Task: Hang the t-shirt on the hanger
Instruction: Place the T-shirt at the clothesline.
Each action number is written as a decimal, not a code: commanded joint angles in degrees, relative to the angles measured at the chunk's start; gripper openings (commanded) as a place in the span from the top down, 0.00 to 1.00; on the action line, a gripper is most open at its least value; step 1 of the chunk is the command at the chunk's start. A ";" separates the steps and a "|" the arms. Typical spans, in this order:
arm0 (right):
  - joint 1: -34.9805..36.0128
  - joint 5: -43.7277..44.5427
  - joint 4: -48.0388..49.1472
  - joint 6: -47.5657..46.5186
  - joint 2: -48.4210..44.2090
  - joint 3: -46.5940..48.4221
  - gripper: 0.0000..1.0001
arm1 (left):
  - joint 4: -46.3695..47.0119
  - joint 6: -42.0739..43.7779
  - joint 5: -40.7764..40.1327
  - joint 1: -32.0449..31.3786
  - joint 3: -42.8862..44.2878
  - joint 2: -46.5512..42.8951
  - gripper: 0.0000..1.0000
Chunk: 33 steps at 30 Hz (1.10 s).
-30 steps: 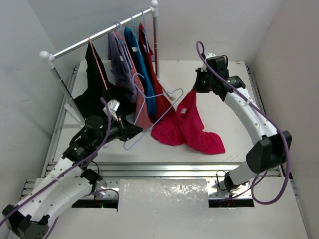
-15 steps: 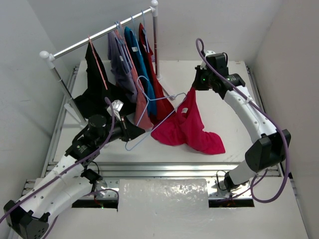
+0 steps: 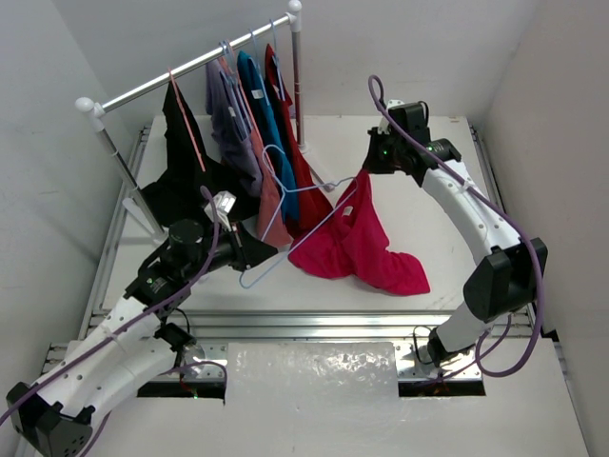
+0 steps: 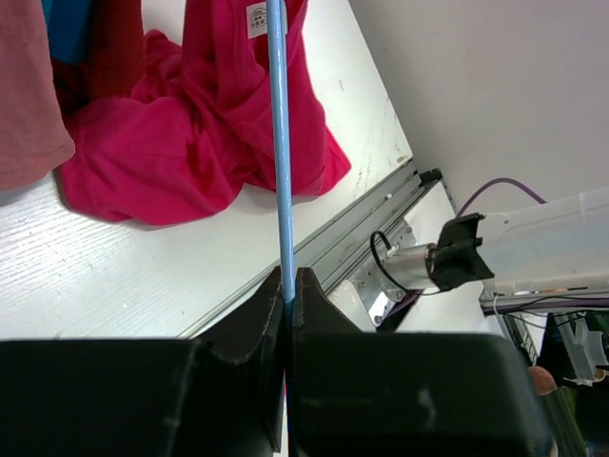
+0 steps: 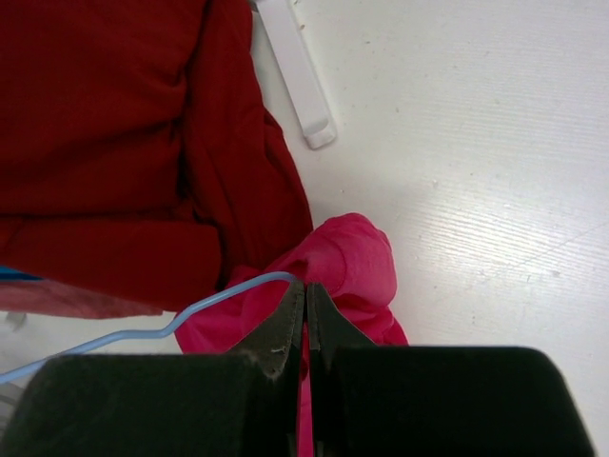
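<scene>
While your left gripper (image 4: 287, 278) is pinched tight on 1 end of the hanger (image 4: 278, 143), your right gripper (image 5: 305, 286) is clamped on the t-shirt (image 3: 362, 248). It holds the neck end up at the hanger's far shoulder, and the rest lies bunched on the table (image 3: 433, 205).

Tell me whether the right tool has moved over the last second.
Yes, slightly. The right tool, shut on the t-shirt, has shifted left in the top view, toward the rack post.
</scene>
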 commanded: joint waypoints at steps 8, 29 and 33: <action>0.21 -13.94 2.85 1.58 -2.79 1.75 1.00 | 8.32 -0.16 0.15 -1.09 -0.09 4.30 1.00; 9.44 -24.37 -13.15 0.26 -0.86 34.53 1.00 | 30.66 -1.84 3.32 -5.91 9.06 11.77 1.00; 9.44 -42.50 -9.72 2.02 -1.74 33.48 1.00 | 28.64 -0.16 2.43 -6.80 7.47 11.60 1.00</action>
